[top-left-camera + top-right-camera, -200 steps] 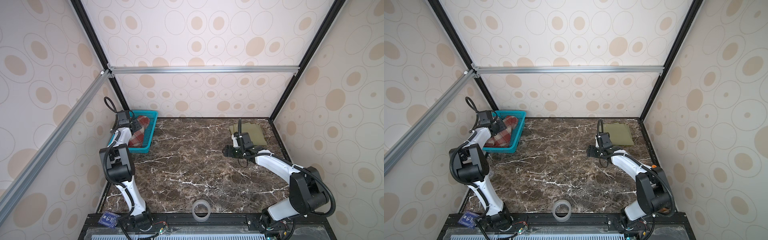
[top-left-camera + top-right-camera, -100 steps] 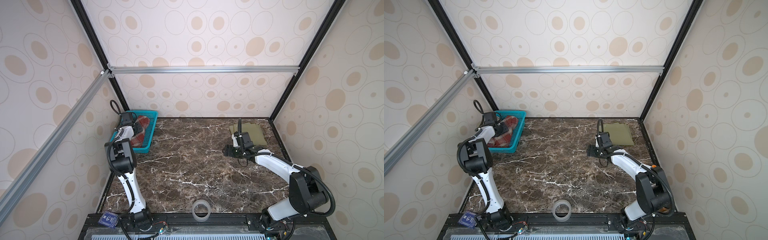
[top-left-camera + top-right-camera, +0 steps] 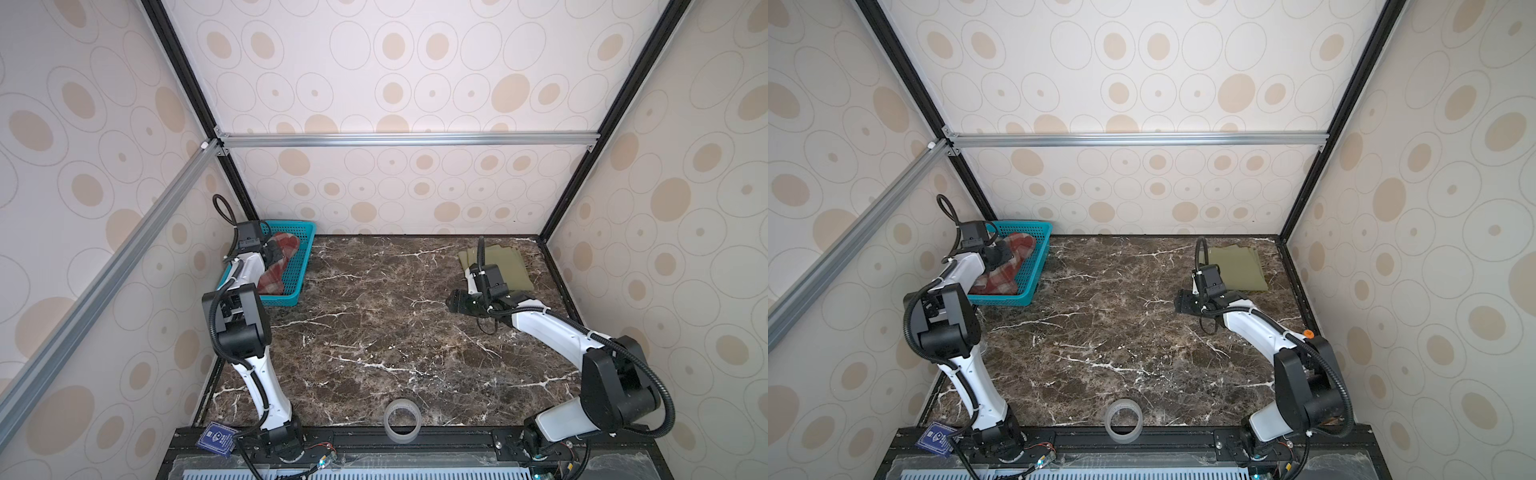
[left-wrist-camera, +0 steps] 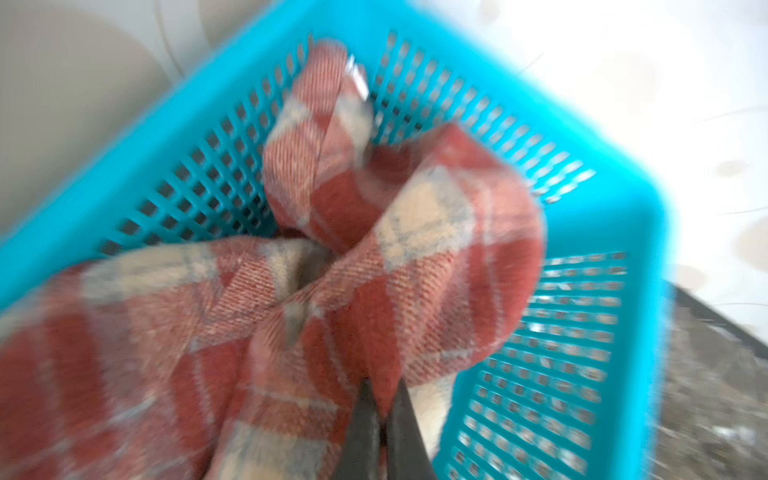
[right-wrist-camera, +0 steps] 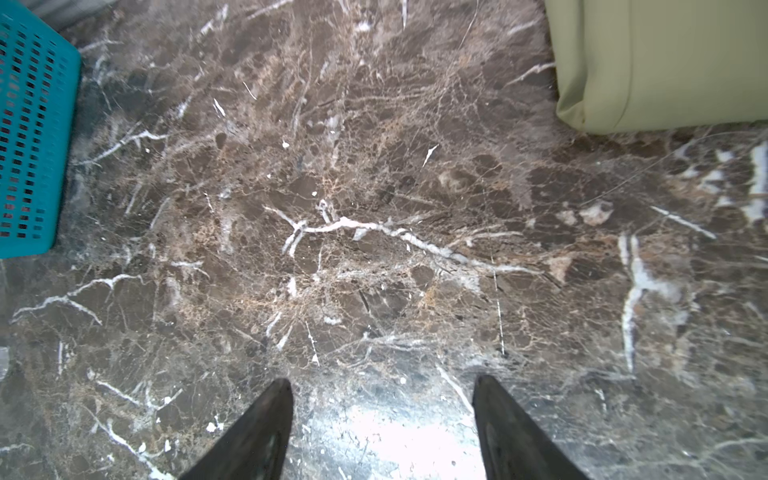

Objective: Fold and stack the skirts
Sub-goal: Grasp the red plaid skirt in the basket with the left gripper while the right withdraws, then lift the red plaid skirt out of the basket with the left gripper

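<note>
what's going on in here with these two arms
The left claw is shut on the red plaid skirt, which sits bunched in the teal basket at the back left. The olive skirt lies folded on the marble table at the back right. The right claw hangs open over bare table near it, holding nothing.

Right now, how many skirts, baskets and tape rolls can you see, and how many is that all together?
Skirts: 2 (red plaid skirt, olive-green skirt)
Baskets: 1 (teal basket)
Tape rolls: 1 (clear tape roll)
Total: 4
</note>
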Action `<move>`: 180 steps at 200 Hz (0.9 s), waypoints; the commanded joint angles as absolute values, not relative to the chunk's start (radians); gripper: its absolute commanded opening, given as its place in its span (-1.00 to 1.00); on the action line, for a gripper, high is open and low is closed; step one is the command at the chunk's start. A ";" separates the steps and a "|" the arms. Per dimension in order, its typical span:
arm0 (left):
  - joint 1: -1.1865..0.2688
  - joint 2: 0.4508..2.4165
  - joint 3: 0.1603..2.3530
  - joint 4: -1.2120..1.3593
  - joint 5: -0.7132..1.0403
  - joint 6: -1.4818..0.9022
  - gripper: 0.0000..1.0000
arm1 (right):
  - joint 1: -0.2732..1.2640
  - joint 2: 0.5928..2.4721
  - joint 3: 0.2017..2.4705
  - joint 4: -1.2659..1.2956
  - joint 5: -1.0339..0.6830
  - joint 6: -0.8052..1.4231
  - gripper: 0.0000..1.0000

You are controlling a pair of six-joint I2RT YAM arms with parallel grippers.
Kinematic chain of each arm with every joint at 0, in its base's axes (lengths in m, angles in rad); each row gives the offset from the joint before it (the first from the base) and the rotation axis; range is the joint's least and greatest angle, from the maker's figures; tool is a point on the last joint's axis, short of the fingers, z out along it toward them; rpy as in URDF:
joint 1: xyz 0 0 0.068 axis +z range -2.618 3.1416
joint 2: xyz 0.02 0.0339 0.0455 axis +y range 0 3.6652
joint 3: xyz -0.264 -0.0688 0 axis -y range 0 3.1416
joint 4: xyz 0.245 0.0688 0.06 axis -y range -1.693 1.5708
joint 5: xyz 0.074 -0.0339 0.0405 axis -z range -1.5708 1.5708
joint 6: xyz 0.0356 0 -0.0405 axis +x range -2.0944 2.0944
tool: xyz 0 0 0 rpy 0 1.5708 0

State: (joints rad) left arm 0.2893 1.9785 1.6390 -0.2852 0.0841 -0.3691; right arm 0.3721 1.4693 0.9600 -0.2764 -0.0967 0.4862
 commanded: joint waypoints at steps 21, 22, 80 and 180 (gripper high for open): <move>0.267 1.778 1.686 -0.290 0.131 -0.353 -1.00 | 0.380 1.390 0.909 -0.261 -0.088 0.506 0.43; 0.267 1.776 1.688 -0.292 0.131 -0.353 -1.00 | 0.380 1.390 0.910 -0.260 -0.088 0.506 0.42; 0.229 1.656 1.877 -0.392 0.178 -0.308 -1.00 | 0.387 1.361 0.907 -0.247 -0.105 0.525 0.41; 0.055 1.508 1.984 -0.246 0.478 -0.454 -1.00 | 0.415 1.301 0.914 -0.271 -0.059 0.518 0.40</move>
State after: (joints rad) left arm 0.0917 1.5326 1.9369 -0.3740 0.3416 -0.3626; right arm 0.4034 1.3384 0.9184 -0.2619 -0.0856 0.5114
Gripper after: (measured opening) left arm 0.049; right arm 0.702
